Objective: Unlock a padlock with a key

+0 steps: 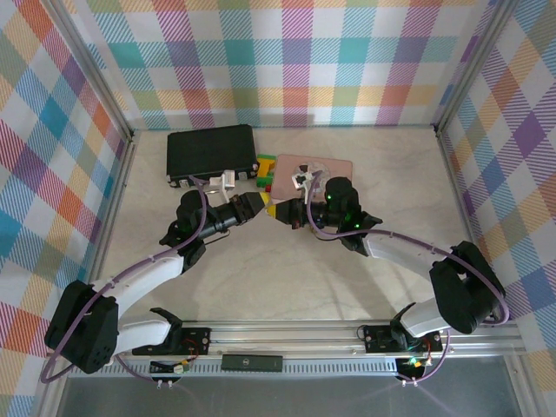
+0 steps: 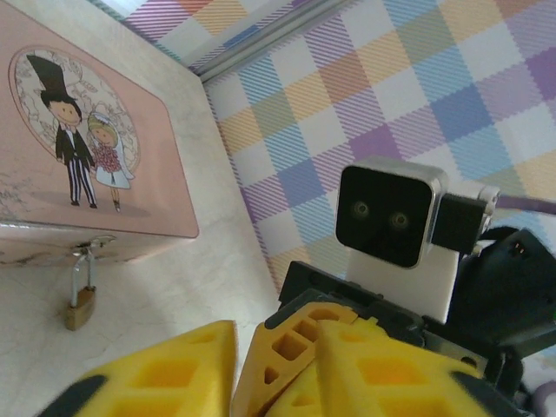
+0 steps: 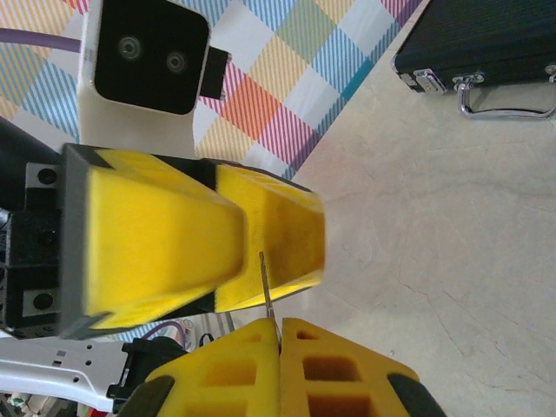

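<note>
While my right claw (image 3: 278,334) pinches the key (image 3: 266,287) edge-on, my left claw (image 3: 224,282) meets it tip to tip.
I judge this a handover above the tabletop (image 2: 174,287). The left jaws stand apart around the thin blade, and do not grip it yet. The padlock (image 2: 81,304), tiny and brass-gold, hangs by its thin silver shackle from the hasp (image 2: 91,246) of the pink tin box (image 2: 104,130).

Plaid walls (image 1: 295,61), seemingly marble tabletop (image 1: 287,278)
</note>
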You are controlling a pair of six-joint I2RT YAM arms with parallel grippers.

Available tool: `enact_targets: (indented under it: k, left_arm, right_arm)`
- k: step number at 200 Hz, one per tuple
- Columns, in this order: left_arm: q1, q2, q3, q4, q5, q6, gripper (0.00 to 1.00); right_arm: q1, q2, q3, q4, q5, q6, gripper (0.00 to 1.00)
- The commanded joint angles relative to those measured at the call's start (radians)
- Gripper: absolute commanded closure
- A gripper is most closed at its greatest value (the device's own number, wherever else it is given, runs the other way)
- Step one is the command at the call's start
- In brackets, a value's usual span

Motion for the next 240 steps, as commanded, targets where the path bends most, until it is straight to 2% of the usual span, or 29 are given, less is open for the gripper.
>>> enact_targets:
  k: [1, 22, 42, 53, 62, 73, 83, 164, 240]
  left_arm:
    - [-0.01, 0.002, 0.017, 0.028, 0.01, 0.013, 0.83]
    - [-0.012, -0.002, 0.011, 0.027, 0.0, 0.014, 1.0]
    - [-0.012, -0.005, 0.009, 0.024, -0.011, 0.015, 1.0]
    - [-0.012, -0.007, 0.006, 0.024, -0.019, 0.014, 1.0]
    - [-0.012, -0.01, 0.003, 0.026, -0.029, 0.012, 1.0]
    - [-0.011, -0.013, 0.001, 0.029, -0.036, 0.012, 1.0]
    - [-0.012, -0.016, 0.001, 0.032, -0.04, 0.01, 1.0]
    - [-0.013, -0.011, -0.014, 0.072, -0.054, -0.02, 1.0]
    - [-0.013, -0.019, -0.018, 0.073, -0.076, -0.023, 1.0]
  right_arm:
    - [-0.011, 0.017, 0.029, 0.055, -0.021, 0.023, 1.0]
    - [-0.014, 0.017, 0.025, 0.062, -0.024, 0.032, 1.0]
    - [-0.017, 0.008, 0.018, 0.072, -0.019, 0.044, 1.0]
    - [-0.02, -0.001, 0.012, 0.066, -0.003, 0.057, 0.83]
    - [-0.022, -0.012, 0.003, 0.066, 0.011, 0.067, 0.74]
    - [-0.024, -0.023, -0.013, 0.078, 0.025, 0.082, 0.66]
    - [-0.026, -0.031, -0.028, 0.1, 0.031, 0.096, 0.64]
    - [-0.01, 0.088, -0.062, 0.371, -0.041, 0.231, 0.67]
    - [0.006, 0.079, -0.095, 0.387, -0.018, 0.247, 0.71]
